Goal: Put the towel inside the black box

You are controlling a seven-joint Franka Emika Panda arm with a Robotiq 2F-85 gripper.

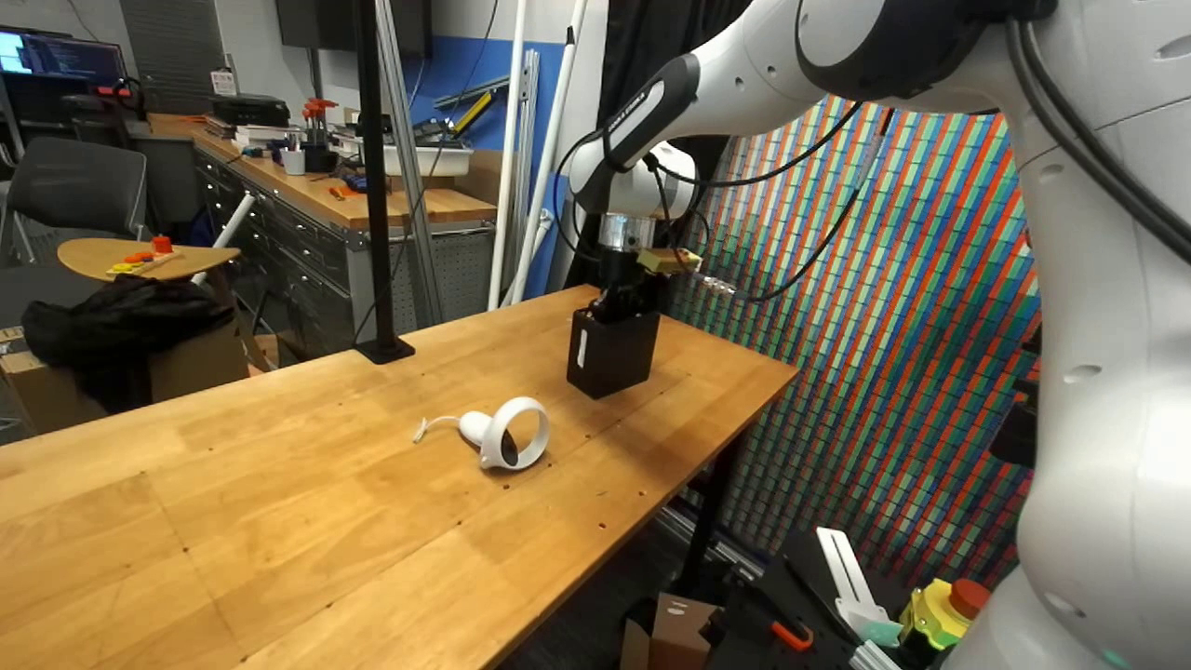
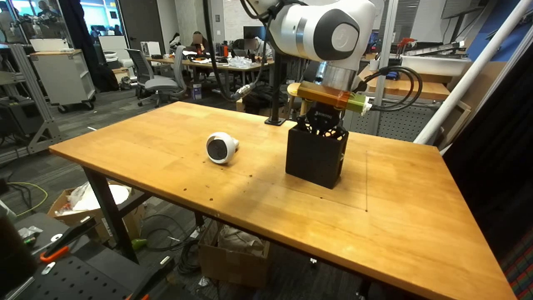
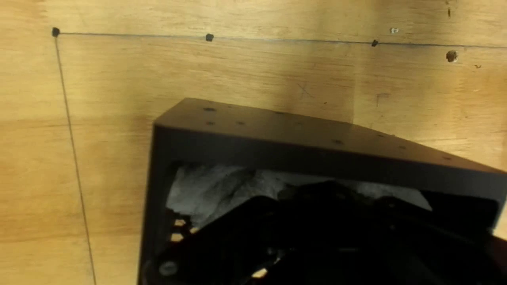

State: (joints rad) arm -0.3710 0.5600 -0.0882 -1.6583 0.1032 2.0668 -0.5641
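Observation:
The black box (image 1: 614, 358) stands upright on the wooden table; it also shows in an exterior view (image 2: 311, 156). My gripper (image 2: 322, 125) points down with its fingers inside the box opening, so the box walls hide the fingertips in both exterior views. In the wrist view, the box rim (image 3: 277, 143) surrounds my gripper (image 3: 328, 194). The towel (image 3: 202, 194) shows as pale grey cloth inside the box, on both sides of the fingers. The fingers are very dark and lean toward the middle. I cannot tell whether they hold the towel.
A white ring-shaped controller (image 1: 516, 435) lies on the table (image 1: 307, 465) apart from the box; it also shows in an exterior view (image 2: 220, 148). A black post (image 1: 377, 205) rises from the table's edge. Cables hang along the arm.

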